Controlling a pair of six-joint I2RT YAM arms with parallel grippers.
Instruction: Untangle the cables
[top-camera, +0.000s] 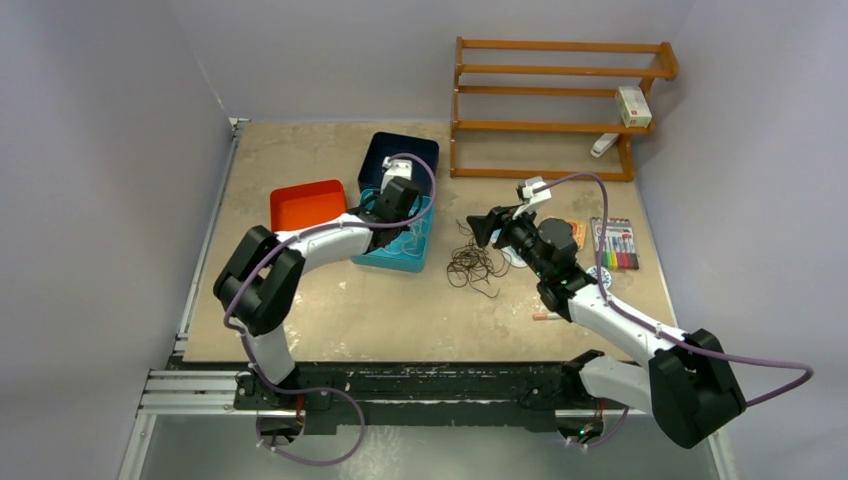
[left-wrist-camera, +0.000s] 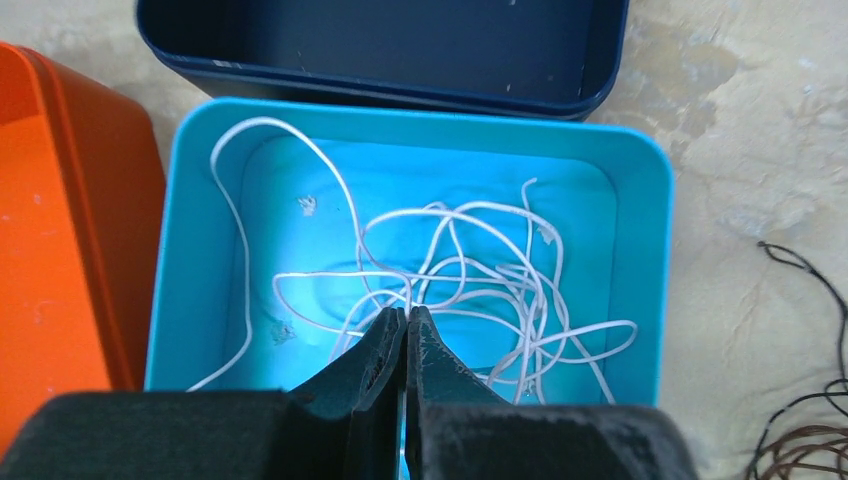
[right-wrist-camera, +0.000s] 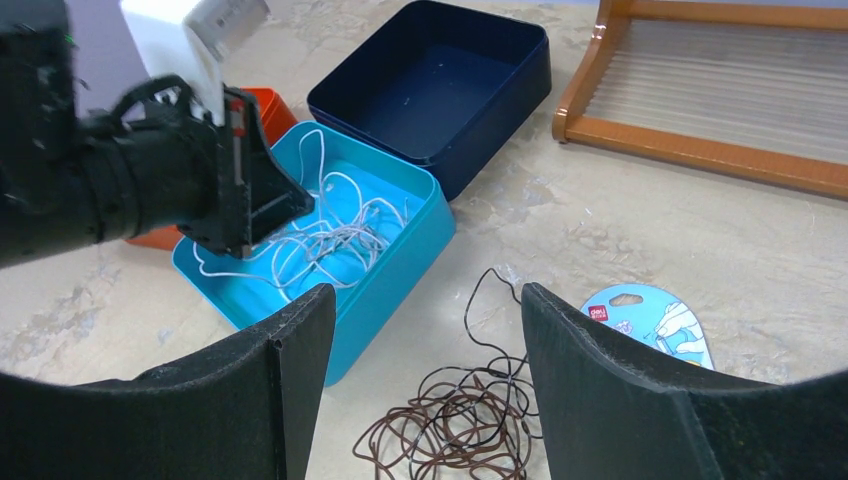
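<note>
Left wrist view shows the white cable (left-wrist-camera: 520, 285) lying in loose loops inside the light blue box (left-wrist-camera: 190, 250). No dark strand is mixed in with it. The left gripper (left-wrist-camera: 405, 322) is down in that box with its tips pressed together, right at the white loops. I cannot tell if a thin strand is caught between them. The dark cable (right-wrist-camera: 455, 420) lies out on the surface (right-wrist-camera: 650, 230), near the light blue box but not touching it, and it is a messy little heap of loops. The right gripper (right-wrist-camera: 425, 295) hangs over that heap with its fingers spread wide and nothing in them. So I think the big part of the job is done, because the white cable and the dark cable are apart from each other. What looks left is the dark heap, which is bunched up on itself and has not been put anywhere. The dark blue box (right-wrist-camera: 430, 80) behind has nothing in it, and the orange box (left-wrist-camera: 70, 200) is empty too, so maybe the dark cable goes in one of them, but that is only my guess.
</note>
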